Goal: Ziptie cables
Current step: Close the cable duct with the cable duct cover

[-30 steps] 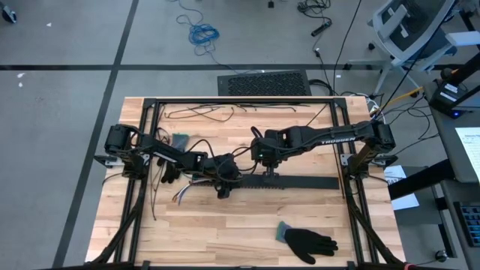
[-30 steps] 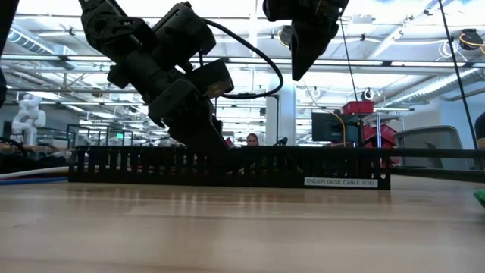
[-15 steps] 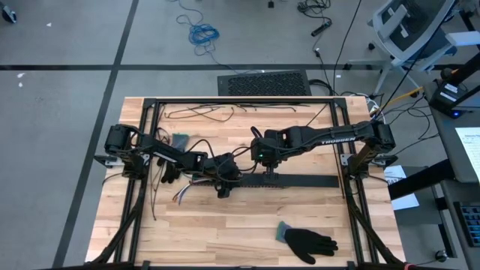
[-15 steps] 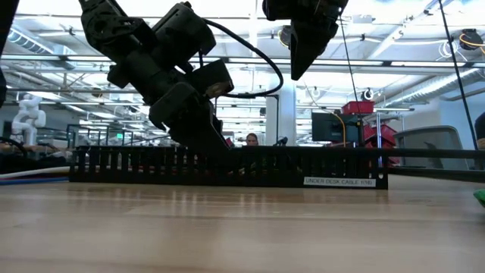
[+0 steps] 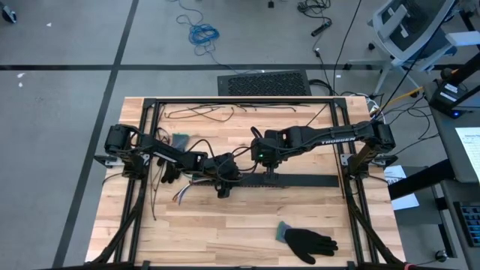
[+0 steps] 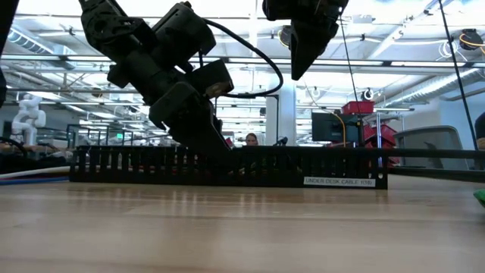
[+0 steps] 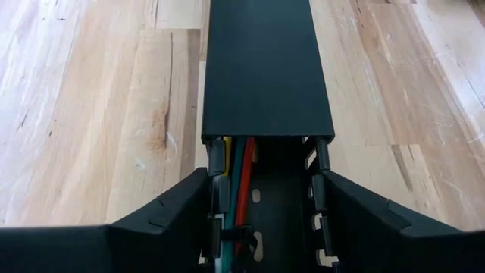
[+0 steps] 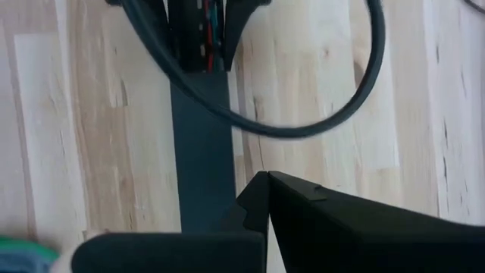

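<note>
Jaws of the left gripper (image 7: pixel 265 227) stand apart, straddling the black slotted strip (image 5: pixel 289 181) at centre frame in the high view, one finger outside each wall and both walls clamped. Between them, low in the left wrist view, the cables (image 7: pixel 236 182) lie inside the open channel and run on under its black cover (image 7: pixel 267 68). They look light, thin and limp, likely to splay and slip singly, so the best hold would be across the whole bundle where the channel is uncovered. That arm reaches in low from the left, its wrist pitched steeply down at the tabletop (image 5: pixel 225 232). Shut on nothing, the right gripper (image 6: pixel 299 57) hangs point-down above the strip, just right of centre.
</note>
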You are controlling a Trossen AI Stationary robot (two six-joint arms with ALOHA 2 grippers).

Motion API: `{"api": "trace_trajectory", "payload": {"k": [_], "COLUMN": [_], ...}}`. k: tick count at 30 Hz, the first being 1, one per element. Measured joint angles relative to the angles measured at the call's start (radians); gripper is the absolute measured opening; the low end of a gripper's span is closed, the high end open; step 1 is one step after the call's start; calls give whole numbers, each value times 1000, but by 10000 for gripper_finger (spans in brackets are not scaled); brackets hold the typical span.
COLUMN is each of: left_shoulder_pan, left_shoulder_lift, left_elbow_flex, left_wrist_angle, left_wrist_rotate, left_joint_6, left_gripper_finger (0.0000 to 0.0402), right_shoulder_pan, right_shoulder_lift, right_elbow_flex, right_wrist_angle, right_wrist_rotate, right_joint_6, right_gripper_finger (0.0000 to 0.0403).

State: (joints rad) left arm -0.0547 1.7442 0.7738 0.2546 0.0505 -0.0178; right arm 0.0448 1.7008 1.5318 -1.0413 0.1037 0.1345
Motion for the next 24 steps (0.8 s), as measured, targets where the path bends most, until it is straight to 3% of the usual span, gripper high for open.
{"api": "trace_trajectory", "payload": {"k": [7,16,24], "left_shoulder_pan": [0,1,3], "left_shoulder_lift": [0,0,0], "left_elbow_flex": [0,0,0], "left_wrist_angle": [-1,-1,-2], "left_wrist_rotate": [0,0,0], "left_joint_6": [0,0,0], "left_gripper_finger": [228,228,228], "right_shoulder_pan": [27,76,75], "right_shoulder_lift": [0,6,6], "right_elbow_flex": [-18,-227,-317], "right_wrist_angle": [-55,50,44], "right_wrist_rotate": [-74,-83,-110], "right_joint_6": [-21,100,142], "right_gripper_finger": [0,0,0]}}
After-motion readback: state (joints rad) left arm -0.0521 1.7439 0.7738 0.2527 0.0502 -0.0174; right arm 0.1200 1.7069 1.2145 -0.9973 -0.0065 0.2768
